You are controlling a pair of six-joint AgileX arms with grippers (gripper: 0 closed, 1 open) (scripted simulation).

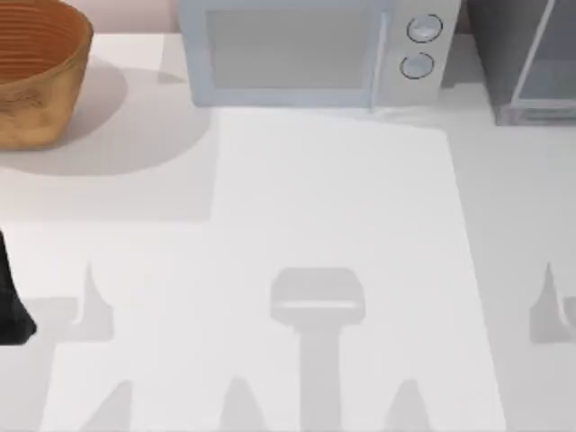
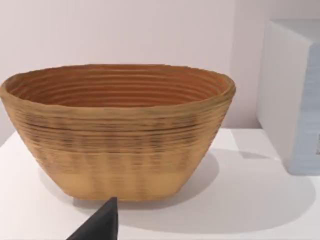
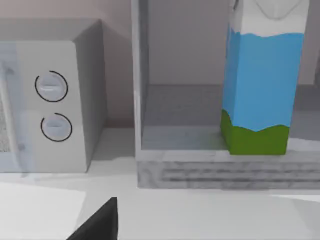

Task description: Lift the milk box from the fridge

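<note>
Right gripper's opening I cannot tell; milk box [image 3: 260, 85] stands upright inside fridge [image 3: 200, 165], seemingly untouched.

Left arm [image 1: 13, 301] parked at the table's left edge (jaws unseen).

The milk box [image 3: 260, 85] stands upright inside the fridge [image 3: 200, 170], on its floor near the front edge. It is a small carton with a white top, sky-blue sides and a green band at the base, the blue meeting the white and the green along wavy lines. Its very top is cut off in the right wrist view. The fridge is a grey speckled cabinet [image 1: 504, 54] standing at the far right of the desk [image 1: 342, 216], just beside the microwave [image 1: 306, 54]. Its pale-framed glassy door [image 1: 544, 67] is seen from above at the right; from the right wrist the inside lies open to view, with a pale upright frame at its microwave side.
</note>
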